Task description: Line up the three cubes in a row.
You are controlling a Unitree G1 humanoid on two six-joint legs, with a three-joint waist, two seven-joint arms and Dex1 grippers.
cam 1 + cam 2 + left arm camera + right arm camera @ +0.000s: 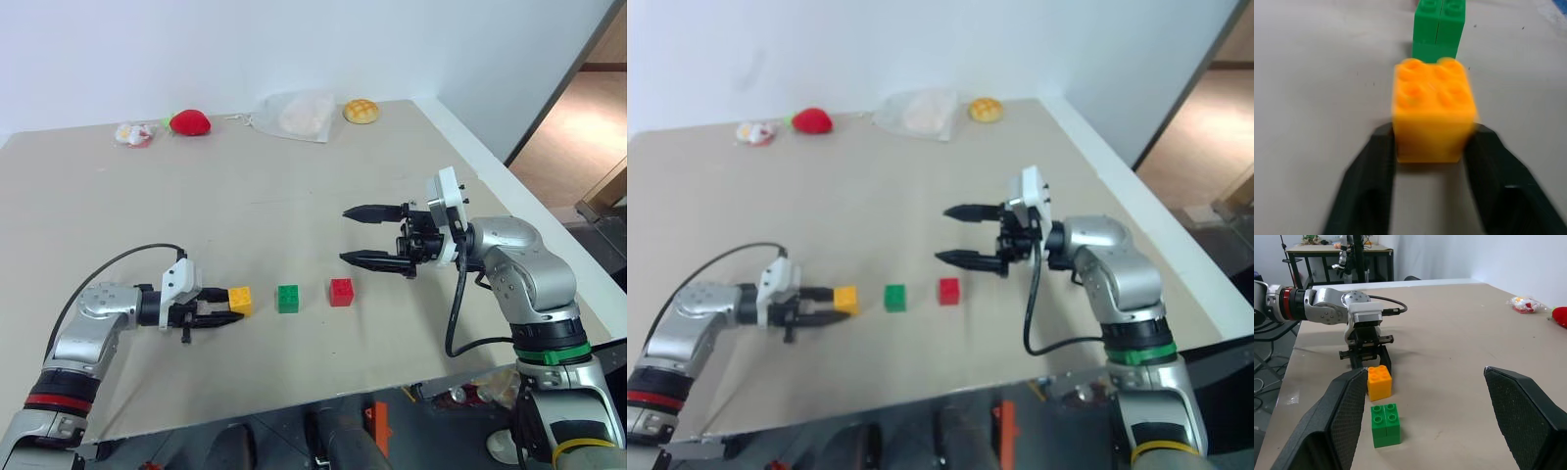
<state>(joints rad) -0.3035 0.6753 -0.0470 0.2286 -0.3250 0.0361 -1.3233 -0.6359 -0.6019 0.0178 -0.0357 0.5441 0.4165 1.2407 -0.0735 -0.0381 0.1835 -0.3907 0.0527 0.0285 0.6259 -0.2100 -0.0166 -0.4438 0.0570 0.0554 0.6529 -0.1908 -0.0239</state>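
Yellow cube [1433, 111] between barely parted left jaws, studs showing at wrist, right jaws wide, empty.

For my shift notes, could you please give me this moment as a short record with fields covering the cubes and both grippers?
surface: tan table
yellow-orange cube: on the table, between the left gripper fingers
green cube: middle of the row, free
red cube: right end of the row, free
row: three cubes roughly in line, small gaps between
right gripper: open, above the table, holding nothing
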